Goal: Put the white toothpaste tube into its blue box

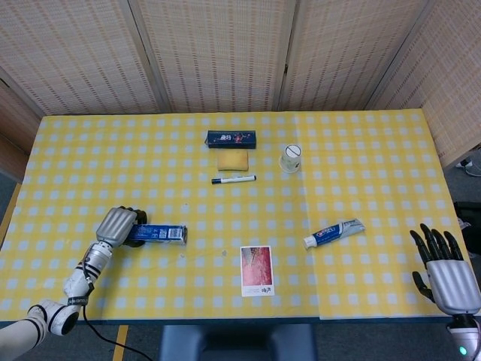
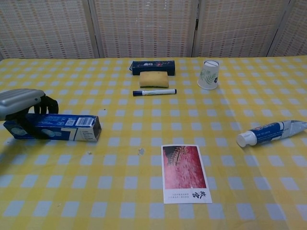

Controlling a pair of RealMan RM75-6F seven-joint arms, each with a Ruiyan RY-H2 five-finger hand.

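Head view shows the left hand (image 2: 21, 103) clamped on one end of the box (image 2: 53, 128) while the tube (image 2: 271, 132) lies far right beside the spread, empty right hand (image 1: 443, 272), so the long box could twist loose.

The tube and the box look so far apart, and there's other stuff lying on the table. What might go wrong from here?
Three things could. The left hand grips the blue box at one end only, so it may twist or crush. The toothpaste tube lies far across the table, and the open right hand has yet to pick it up; the round tube may roll away. Carrying it over, an arm might brush the photo card.
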